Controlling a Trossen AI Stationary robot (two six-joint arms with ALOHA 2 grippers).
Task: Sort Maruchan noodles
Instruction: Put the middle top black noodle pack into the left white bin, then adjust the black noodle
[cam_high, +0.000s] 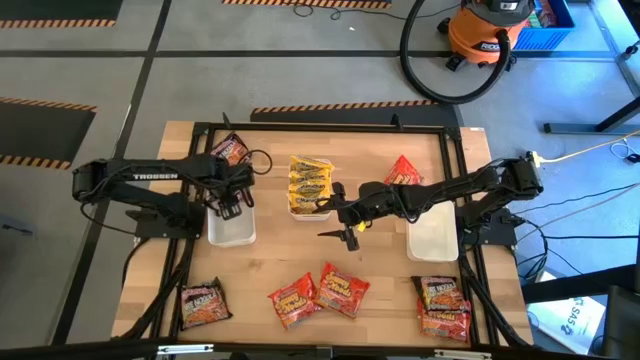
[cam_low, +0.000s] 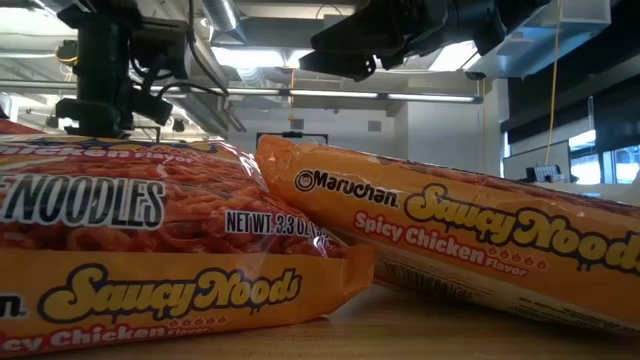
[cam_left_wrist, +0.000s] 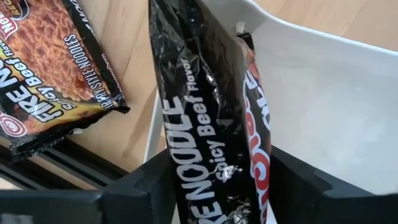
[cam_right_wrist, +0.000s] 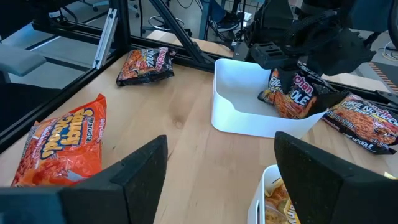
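My left gripper (cam_high: 232, 204) is shut on a dark Fire Noodle packet (cam_left_wrist: 205, 143) over the left white tray (cam_high: 229, 232); the right wrist view shows that packet (cam_right_wrist: 293, 94) reaching down into the tray (cam_right_wrist: 239, 112). My right gripper (cam_high: 351, 236) is open above bare table between the trays and touches nothing (cam_right_wrist: 221, 180). Yellow packets (cam_high: 310, 184) fill the middle tray. A red packet (cam_high: 403, 171) lies by the right tray (cam_high: 432, 238). Two orange packets (cam_high: 320, 294) lie flat near the table's near edge. My left gripper pinches the dark packet between its two fingers (cam_left_wrist: 152, 186), one on each flat face. In the right wrist view the fingers come from above, pointing down. The packet (cam_right_wrist: 298, 99) hangs tilted below them inside the tray; the tray wall hides its lower edge.
More dark packets lie flat on the table: one at the far left (cam_high: 230, 150), one near left (cam_high: 203, 303), a stack near right (cam_high: 442, 306). A black frame (cam_high: 330, 128) borders the table. The orange packets (cam_low: 300, 250) fill the low view.
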